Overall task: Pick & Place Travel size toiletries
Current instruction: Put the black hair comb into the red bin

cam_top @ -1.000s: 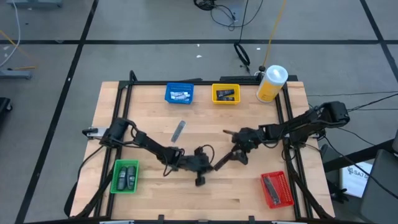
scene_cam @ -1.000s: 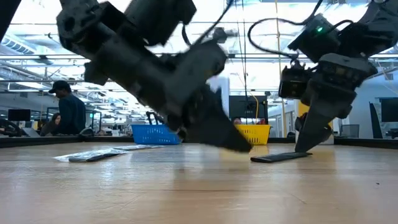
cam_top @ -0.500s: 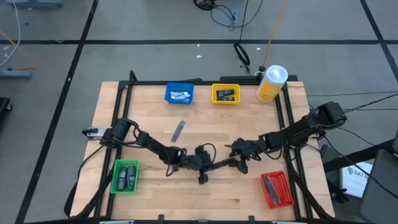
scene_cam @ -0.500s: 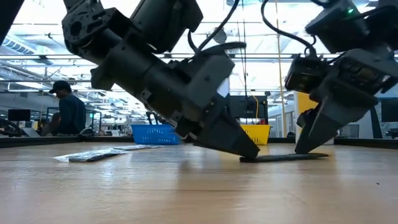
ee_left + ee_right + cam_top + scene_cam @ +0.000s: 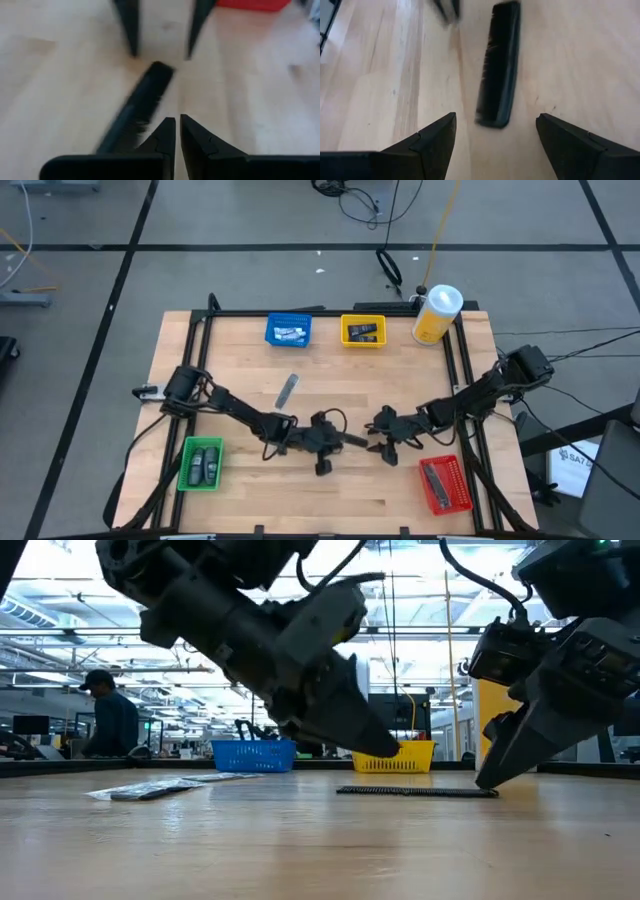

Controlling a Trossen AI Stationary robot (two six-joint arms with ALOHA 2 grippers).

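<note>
Wood tabletop point(image 5: 330, 395) fills less than half of the high view, bounded by a dark frame, with bare boards across its middle and near edge. Both dark arms reach in toward the table's centre and lie low over the boards, and in the low view their bulk cuts off much of the room behind. A yellow white-capped bottle point(image 5: 437, 315) stands at the far right corner. Bins sit toward the edges: a blue bin point(image 5: 288, 330) and a yellow bin point(image 5: 363, 332) along the far side, a green bin point(image 5: 200, 464) at the near left and a red bin point(image 5: 443, 484) at the near right, each holding small items too small to make out. A silver sachet point(image 5: 287, 390) lies alone on open wood left of centre. Between the two grippers a flat black comb-like strip point(image 5: 499, 62) lies on the table, blurred in the left wrist view. The left gripper point(image 5: 352, 441) has its fingers pressed together, empty, tips just beside one end of the strip. The right gripper point(image 5: 384, 442) hangs near the other end with fingers spread wide, holding nothing.
</note>
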